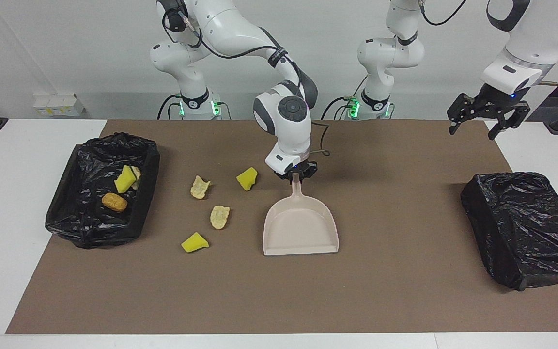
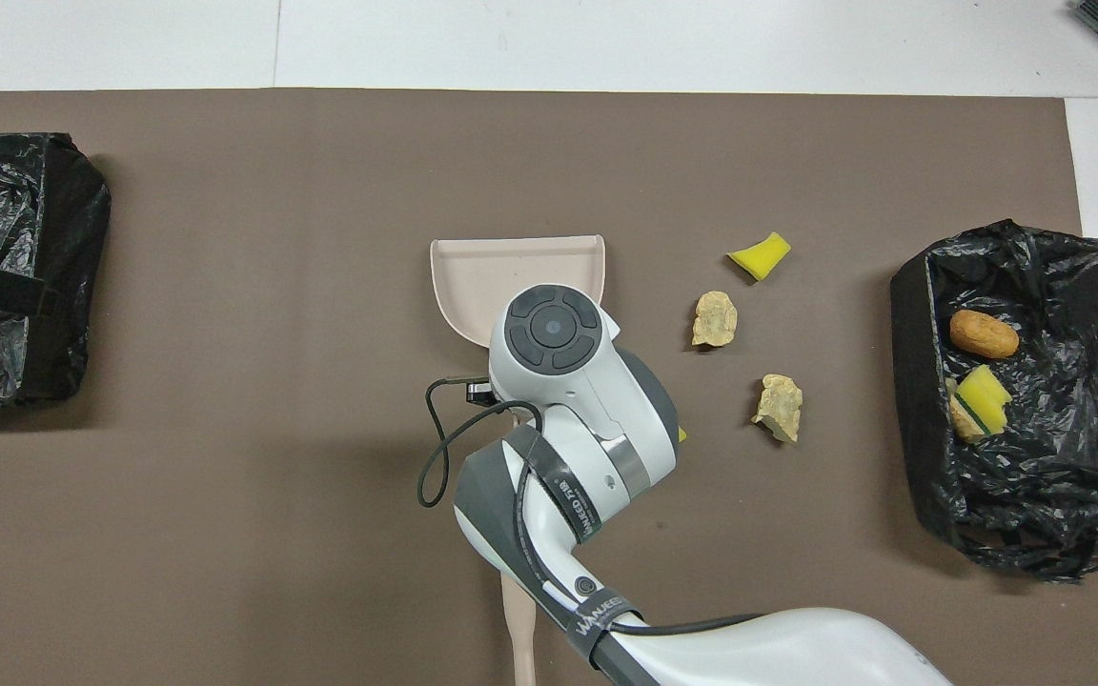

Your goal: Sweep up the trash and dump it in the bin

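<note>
Your right gripper [image 1: 297, 173] pinches the handle of the beige dustpan [image 1: 301, 228], which lies flat mid-mat. Four scraps [image 1: 219, 216] lie on the brown mat [image 1: 395, 291] between the dustpan and the black-lined bin [image 1: 85, 228], which holds three more. Your left gripper [image 1: 487, 127] hangs with jaws spread above the mat's edge, waiting.

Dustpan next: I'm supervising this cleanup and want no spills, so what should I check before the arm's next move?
1. Right end effector gripping the dustpan handle: ok.
2. Dustpan lying flat on the mat: ok.
3. Mat swept: not ok, four loose scraps lie between the dustpan and the bin.
4. Bin open to take more, three pieces inside: ok.
5. Left end effector waiting raised and open at its own end of the table, away from the scraps: ok.
</note>
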